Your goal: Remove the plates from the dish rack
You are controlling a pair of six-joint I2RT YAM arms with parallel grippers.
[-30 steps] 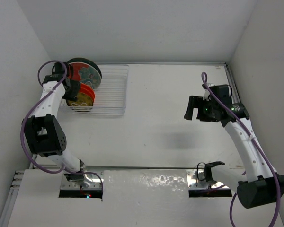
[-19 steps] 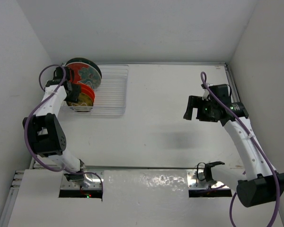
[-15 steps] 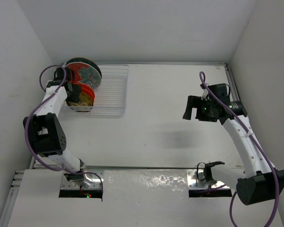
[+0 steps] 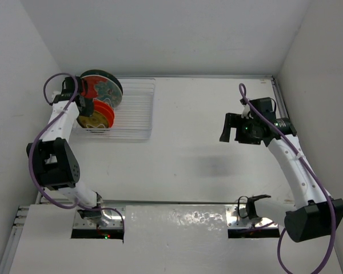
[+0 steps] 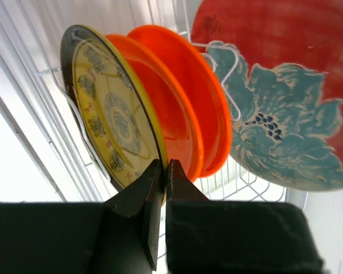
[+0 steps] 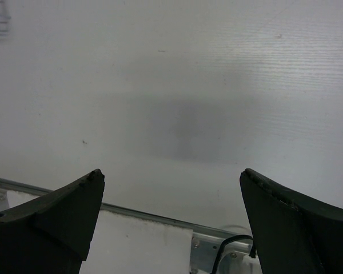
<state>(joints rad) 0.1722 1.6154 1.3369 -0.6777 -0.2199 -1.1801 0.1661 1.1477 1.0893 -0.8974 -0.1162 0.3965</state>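
Left fingers (image 5: 134, 208) around yellow plate (image 5: 106, 114) rim

My left fingers (image 5: 134, 217) hide the bottom rim of the yellow plate (image 5: 110, 114) where they pinch it, and the red-and-teal plate (image 5: 274, 85) runs off the frame (top and right edges).

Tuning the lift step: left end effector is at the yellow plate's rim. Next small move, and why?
Probably a short lift straight out of the slot. The left end effector looks pinched on the rim of the yellow plate, which stands upright in the dish rack, close against the orange plate; tilting could knock that one.
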